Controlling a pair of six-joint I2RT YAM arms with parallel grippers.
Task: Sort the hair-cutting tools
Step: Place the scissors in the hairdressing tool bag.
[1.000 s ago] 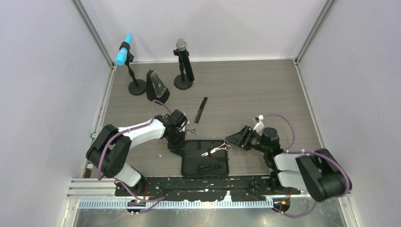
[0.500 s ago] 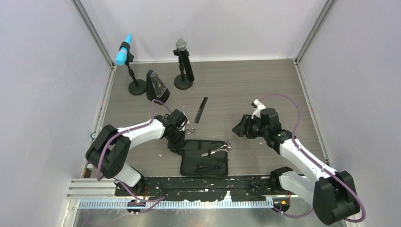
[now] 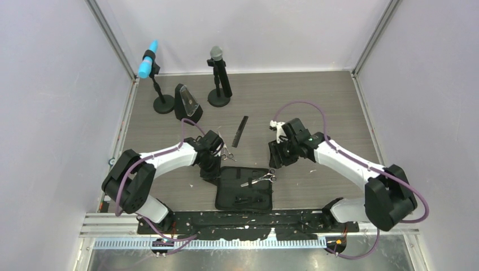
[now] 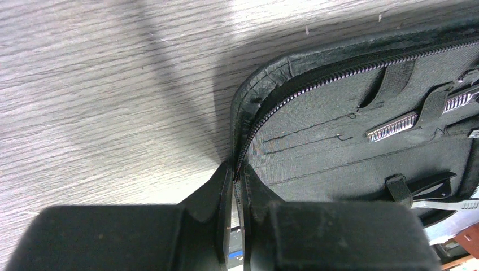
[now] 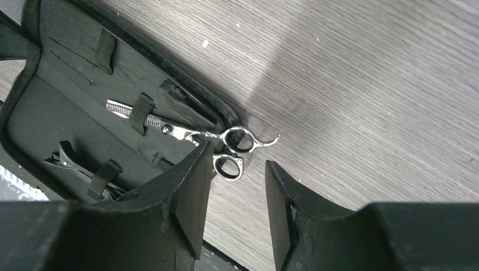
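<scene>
Top view: the right gripper [image 3: 275, 160] hung open and empty just right of centre. The comb [image 3: 240, 131] lay up-left of it, its long axis running nearly top to bottom. The loose scissors [image 3: 227, 152] lay further left, beside the left gripper [image 3: 211, 169], which was clamped on the upper-left corner of the pouch [image 3: 245, 192]. The free right arm therefore looked the likelier one to fetch either tool.

Since a second earlier, the right wrist had swung from the right of the stowed scissors [image 3: 258, 179] to above their handles. Those scissors stayed in the pouch, and the left arm had not moved.

Left wrist view: the fingers pinched the zipper rim at bottom centre.

Right wrist view: the jaws stood spread with nothing between them. The handle rings lay past the pouch edge at centre, and the clips [image 5: 73, 164] sat at lower left.
</scene>
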